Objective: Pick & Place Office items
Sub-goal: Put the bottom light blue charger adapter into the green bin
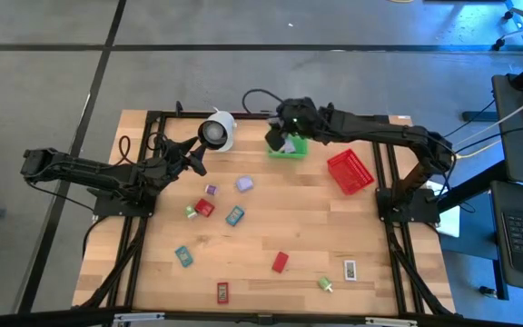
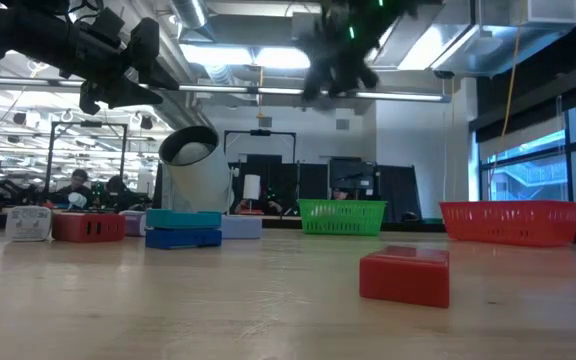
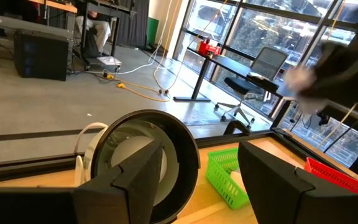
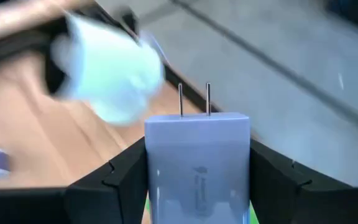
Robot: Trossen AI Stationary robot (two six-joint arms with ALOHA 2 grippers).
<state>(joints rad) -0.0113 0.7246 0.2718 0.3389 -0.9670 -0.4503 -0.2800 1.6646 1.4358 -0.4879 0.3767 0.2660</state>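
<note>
The right end effector (image 1: 286,138) hangs above the green basket (image 1: 291,149) at the far side of the counter (image 1: 271,227), gripping a lavender charger (image 4: 197,163) by its two flat sides. The charger's long axis runs along the fingers, and its two metal prongs point straight out past the fingertips. The left end effector (image 1: 193,153) sits raised beside the white roll (image 1: 218,131), fingers half open and holding nothing. Other small items lie scattered on the counter, among them a red block (image 1: 281,262) nearer the front. The red basket (image 1: 350,172) stands near the green one.
</note>
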